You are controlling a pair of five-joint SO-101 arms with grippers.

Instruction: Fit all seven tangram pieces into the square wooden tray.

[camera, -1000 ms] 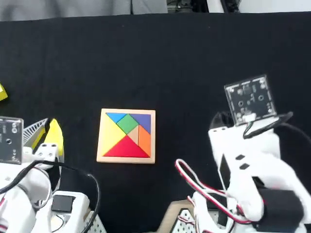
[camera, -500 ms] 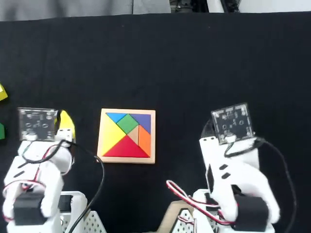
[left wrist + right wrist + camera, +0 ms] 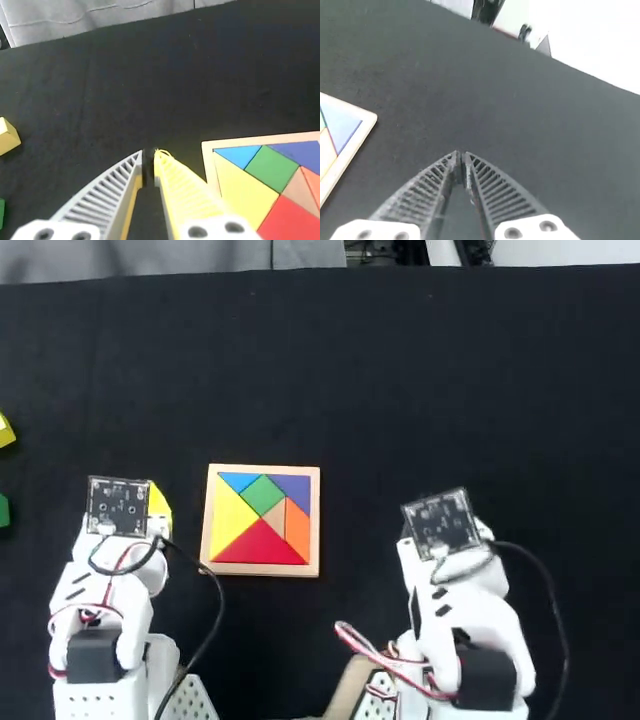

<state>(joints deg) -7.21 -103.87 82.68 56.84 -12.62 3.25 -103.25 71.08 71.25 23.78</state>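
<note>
Black surface [image 3: 400, 370] right across the shot, and both arms sit at its near edge, the left arm [image 3: 105, 590] on one side and the right arm [image 3: 460, 620] on the other. Between them lies the square wooden tray [image 3: 260, 569], flat on the cloth and nearer the left arm.

From the high view you get the whole tray with the pieces [image 3: 284, 486] packed inside the rim. The left wrist view has one corner of the tray [image 3: 260, 140] up close. The right wrist view catches a single corner of it [image 3: 351, 145] at the edge.

Left gripper [image 3: 148, 152]: grey and yellow fingers drawn together to a thin slit, nothing between them, and the tray just beside it on its right. Right gripper [image 3: 460, 154]: dark fingers pressed together, empty, over bare cloth, with the tray off to its left and apart from it.

Inside the tray, the red triangle [image 3: 262, 543] fills the near side. The yellow triangle [image 3: 230, 520] takes the left, and the green square [image 3: 262, 494] sits towards the far side.

Well away to the left, a yellow block [image 3: 7, 137] and a green block [image 3: 1, 212] sit at the edge.
</note>
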